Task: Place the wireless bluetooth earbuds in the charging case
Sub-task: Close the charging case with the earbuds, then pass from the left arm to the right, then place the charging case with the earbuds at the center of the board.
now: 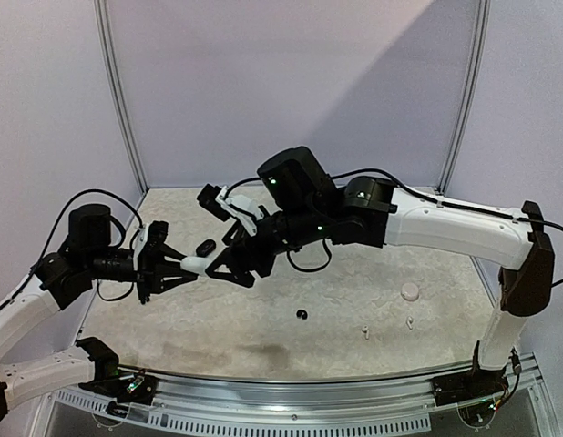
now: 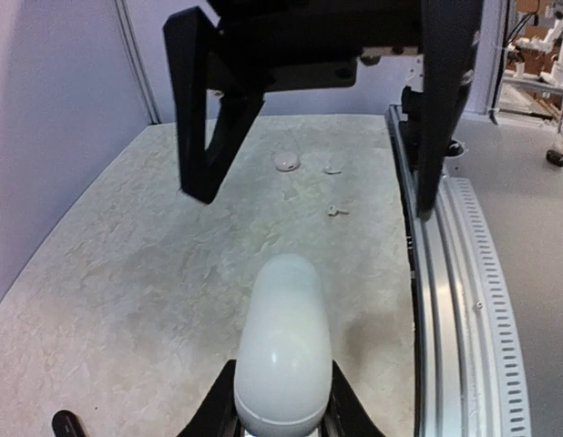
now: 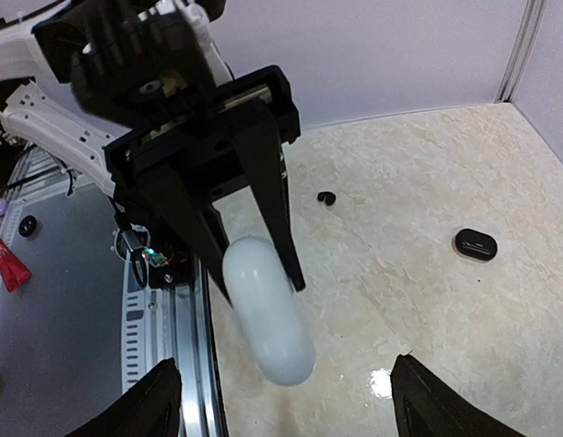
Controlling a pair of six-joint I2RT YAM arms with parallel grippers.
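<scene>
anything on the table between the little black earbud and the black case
Nothing. The stretch of table between the black earbud and the black case is bare. The right wrist view shows this plainly.

The white earbuds (image 2: pixel 334 210) lie too small and blurred to show their shape.

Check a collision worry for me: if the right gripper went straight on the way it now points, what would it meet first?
The white case, held by the left gripper, lies dead ahead of the open right gripper; how near is unclear.
</scene>
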